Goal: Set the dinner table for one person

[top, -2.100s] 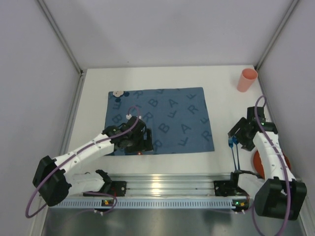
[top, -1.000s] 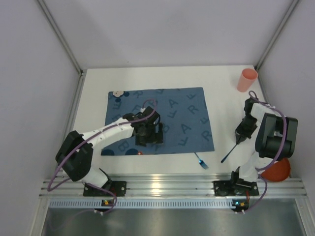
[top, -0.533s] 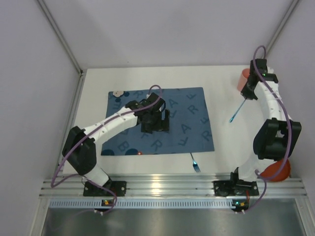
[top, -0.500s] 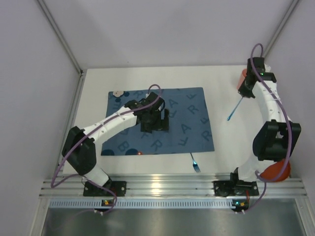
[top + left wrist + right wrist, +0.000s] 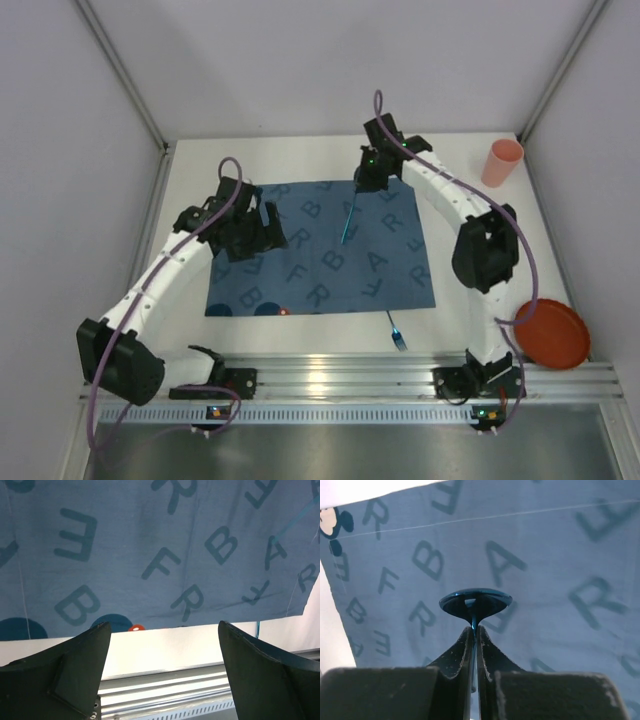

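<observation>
My right gripper [image 5: 366, 180] hangs over the back of the dark blue letter-printed placemat [image 5: 320, 255], shut on a slim blue spoon [image 5: 347, 222]. In the right wrist view its fingers [image 5: 465, 645] pinch the handle, and the spoon's bowl [image 5: 475, 602] sticks out past the tips above the placemat [image 5: 545, 540]. My left gripper [image 5: 258, 235] is open and empty over the placemat's left part. Its jaws [image 5: 162, 625] stand wide above the mat. A blue fork [image 5: 397, 334] lies on the white dinner table [image 5: 190, 170] just in front of the mat.
A pink cup [image 5: 503, 162] stands upright at the back right corner. A red plate [image 5: 550, 333] lies at the front right by the aluminium rail [image 5: 330, 375]. Grey walls close in the table on three sides.
The right arm has swung from beside the pink cup leftward to over the placemat's back, with the spoon in it. The left gripper has moved from the mat's middle to its left part.
</observation>
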`<state>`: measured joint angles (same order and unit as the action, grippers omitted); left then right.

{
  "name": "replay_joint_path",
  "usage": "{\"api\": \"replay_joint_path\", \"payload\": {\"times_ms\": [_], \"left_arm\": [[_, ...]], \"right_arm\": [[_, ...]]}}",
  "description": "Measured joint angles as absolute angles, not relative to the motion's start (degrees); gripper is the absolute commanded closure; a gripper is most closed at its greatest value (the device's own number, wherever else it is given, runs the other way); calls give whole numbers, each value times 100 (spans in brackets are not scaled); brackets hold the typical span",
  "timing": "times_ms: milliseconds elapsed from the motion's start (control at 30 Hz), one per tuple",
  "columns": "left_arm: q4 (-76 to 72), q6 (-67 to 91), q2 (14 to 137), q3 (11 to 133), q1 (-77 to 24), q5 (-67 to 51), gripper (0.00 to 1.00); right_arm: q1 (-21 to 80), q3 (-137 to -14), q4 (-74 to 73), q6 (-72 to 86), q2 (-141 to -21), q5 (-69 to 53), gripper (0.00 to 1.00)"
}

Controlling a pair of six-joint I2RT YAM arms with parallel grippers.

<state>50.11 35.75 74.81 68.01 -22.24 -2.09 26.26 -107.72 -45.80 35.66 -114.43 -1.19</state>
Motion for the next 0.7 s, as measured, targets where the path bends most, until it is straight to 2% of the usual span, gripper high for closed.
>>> {"api": "replay_joint_path", "payload": {"times_ms": [133,300,700], "left_arm": [[5245,3538,6976,6587,-2174,-154,6],[5476,3542,6632,6381,-2154,-97,6],[5688,3629,6313,6099,-2145,117,6]], "right_arm": [[2814,-11636,-4707,3551,-12455,-207,100],[2799,-12114,-5258,3009,-13150,51,100],[2794,-11756,-6307,1653,-13397,1007,100]]}}
